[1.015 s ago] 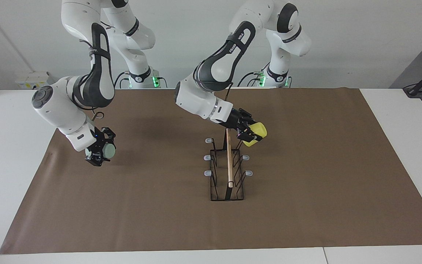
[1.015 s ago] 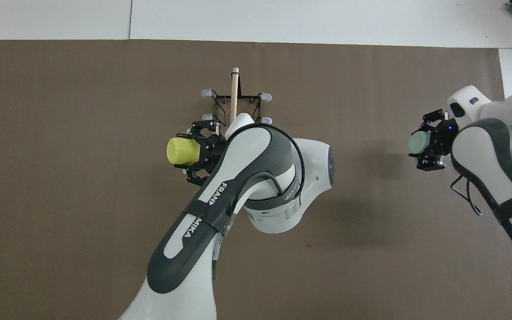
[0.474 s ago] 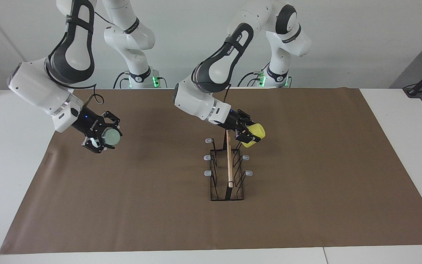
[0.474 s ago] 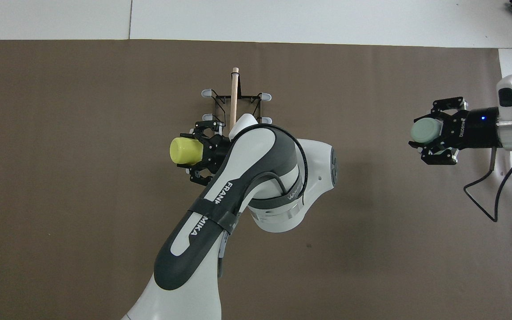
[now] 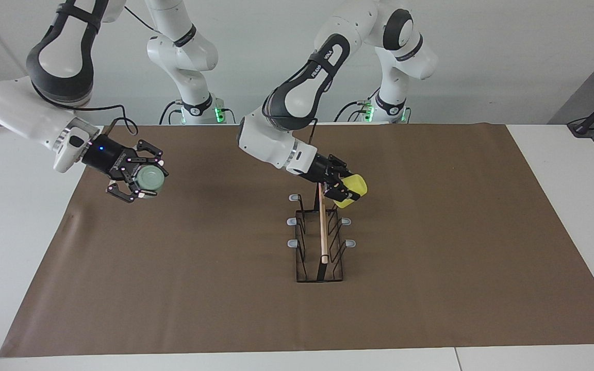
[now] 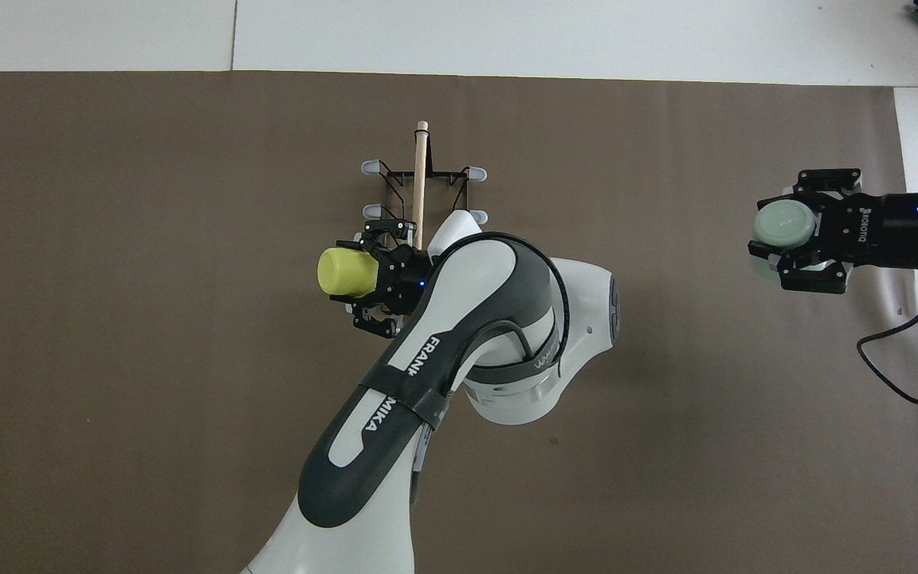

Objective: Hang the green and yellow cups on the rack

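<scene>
The black wire rack [image 5: 323, 232] [image 6: 420, 175] with its wooden rod stands mid-table. My left gripper [image 5: 345, 192] [image 6: 365, 271] is shut on the yellow cup [image 5: 353, 188] [image 6: 343, 271], which lies sideways in the air. It hangs at the rack's corner nearest the robots, on the left arm's side. That corner's prong is hidden, so I cannot tell if the cup touches it. My right gripper [image 5: 141, 181] [image 6: 795, 239] is shut on the green cup [image 5: 149, 178] [image 6: 782, 225]. It hovers over the mat toward the right arm's end, well apart from the rack.
A brown mat [image 5: 457, 257] [image 6: 148, 399] covers most of the white table [image 5: 560, 154]. Five grey-tipped prongs of the rack show bare, such as one prong [image 5: 349, 243] on the left arm's side.
My right arm has lifted and turned, carrying the green cup higher and pointing it sideways. My left gripper has shifted the yellow cup slightly closer to the rack.
</scene>
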